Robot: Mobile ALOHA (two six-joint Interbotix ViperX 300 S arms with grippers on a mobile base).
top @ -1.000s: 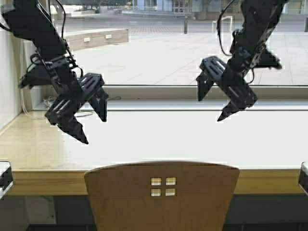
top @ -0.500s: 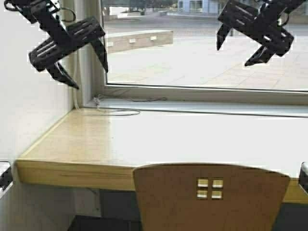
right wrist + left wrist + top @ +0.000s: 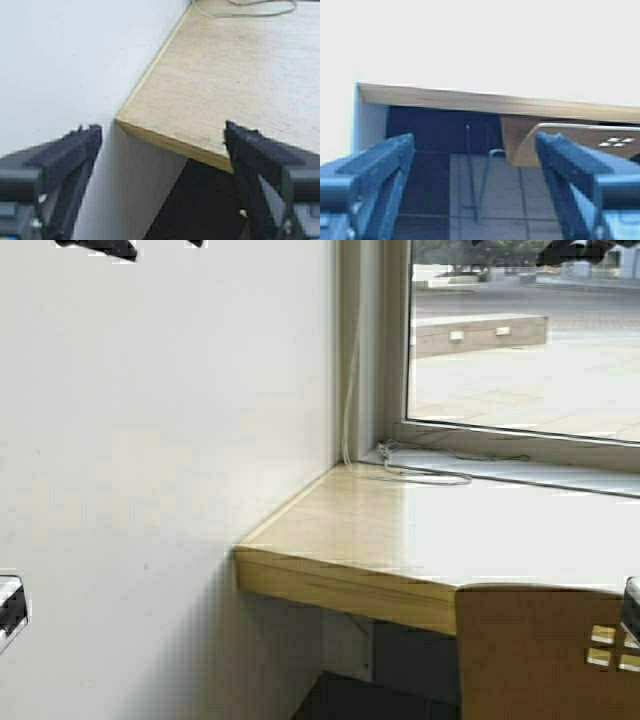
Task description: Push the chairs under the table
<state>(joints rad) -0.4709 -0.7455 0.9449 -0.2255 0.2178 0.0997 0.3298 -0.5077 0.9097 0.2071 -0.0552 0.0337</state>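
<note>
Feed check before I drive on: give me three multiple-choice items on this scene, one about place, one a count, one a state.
1. Where in the high view is the chair?
A. lower right
B. lower left
C. top centre

2. How many small square holes does the chair back show in the left wrist view?
A. two
B. four
C. six

3. How do the left gripper's fingers stand?
A. shut on the chair
B. shut on a cable
C. open, holding nothing

Answers: 1 A, it stands against the table edge at lower right. 2 B, four pale squares show. 3 C, a wide gap separates the fingers.
</note>
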